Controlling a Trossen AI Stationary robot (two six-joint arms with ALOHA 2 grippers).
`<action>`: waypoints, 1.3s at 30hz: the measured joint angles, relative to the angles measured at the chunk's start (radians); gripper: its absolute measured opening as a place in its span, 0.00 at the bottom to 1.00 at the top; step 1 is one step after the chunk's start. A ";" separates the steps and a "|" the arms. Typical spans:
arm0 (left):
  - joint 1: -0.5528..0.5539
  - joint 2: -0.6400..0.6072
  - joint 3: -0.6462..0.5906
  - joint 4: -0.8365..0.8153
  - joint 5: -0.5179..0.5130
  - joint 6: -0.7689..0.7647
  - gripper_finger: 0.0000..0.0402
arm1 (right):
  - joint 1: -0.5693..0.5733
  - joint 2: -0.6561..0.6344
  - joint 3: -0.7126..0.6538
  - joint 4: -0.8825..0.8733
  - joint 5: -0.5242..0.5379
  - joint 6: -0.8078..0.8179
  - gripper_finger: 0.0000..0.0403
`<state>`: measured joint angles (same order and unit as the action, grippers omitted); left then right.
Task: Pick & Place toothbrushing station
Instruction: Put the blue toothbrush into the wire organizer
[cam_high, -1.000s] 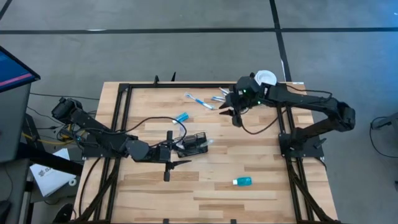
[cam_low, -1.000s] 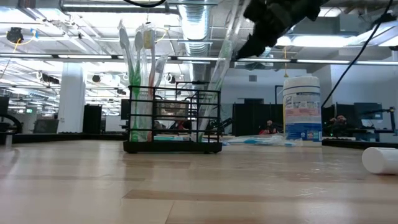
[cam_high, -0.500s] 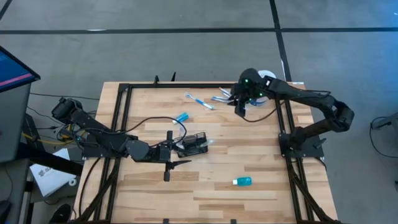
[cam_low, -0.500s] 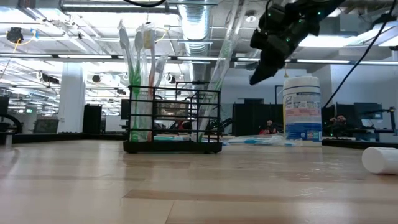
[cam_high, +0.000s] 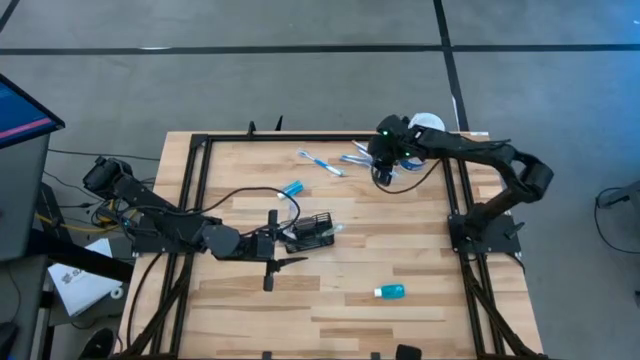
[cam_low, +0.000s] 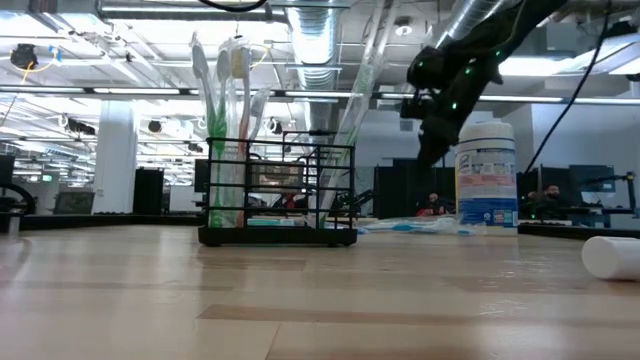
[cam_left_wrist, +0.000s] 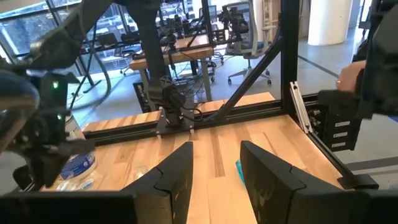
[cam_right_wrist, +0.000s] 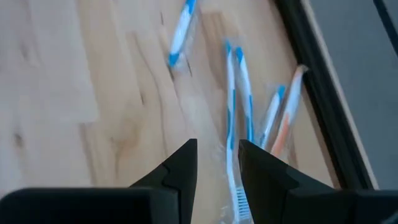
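The toothbrushing station (cam_high: 313, 230), a small black wire-mesh holder, stands on its base at mid-table. In the low view the station (cam_low: 280, 195) has several toothbrushes upright in it. My left gripper (cam_high: 288, 240) hangs level just left of it and higher up. Its fingers are open, and in the left wrist view my left gripper (cam_left_wrist: 214, 177) has table and the edge of a teal tube in view between them. My right gripper (cam_high: 382, 177) slants down, open, over loose wrapped toothbrushes (cam_high: 353, 158) at the far side. In its wrist view my right gripper (cam_right_wrist: 214, 165) is above a blue-white toothbrush (cam_right_wrist: 231, 106).
A white canister (cam_low: 486, 175) stands at the far right by the black frame rail (cam_high: 455, 200). Another wrapped toothbrush (cam_high: 320, 162), a blue tube (cam_high: 292, 188) and a teal tube (cam_high: 390, 291) lie loose on the wood. A person's hand (cam_left_wrist: 351, 76) shows beyond the table.
My right gripper has come down toward the loose toothbrushes at the far side and tipped more steeply downward, staying open. The station and my left gripper have kept still.
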<state>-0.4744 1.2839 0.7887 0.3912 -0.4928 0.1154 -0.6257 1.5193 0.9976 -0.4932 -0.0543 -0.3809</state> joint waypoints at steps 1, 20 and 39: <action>0.000 0.000 0.000 -0.001 0.000 0.000 0.32 | -0.002 0.020 0.005 -0.001 0.010 -0.013 0.27; 0.000 0.000 0.000 -0.002 0.000 0.000 0.32 | -0.052 0.272 0.114 -0.093 0.064 -0.065 0.27; 0.000 0.000 0.000 -0.002 0.000 0.000 0.32 | -0.055 0.329 0.113 -0.109 0.108 -0.069 0.27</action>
<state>-0.4744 1.2839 0.7887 0.3893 -0.4927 0.1157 -0.6811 1.8484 1.1110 -0.6025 0.0533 -0.4501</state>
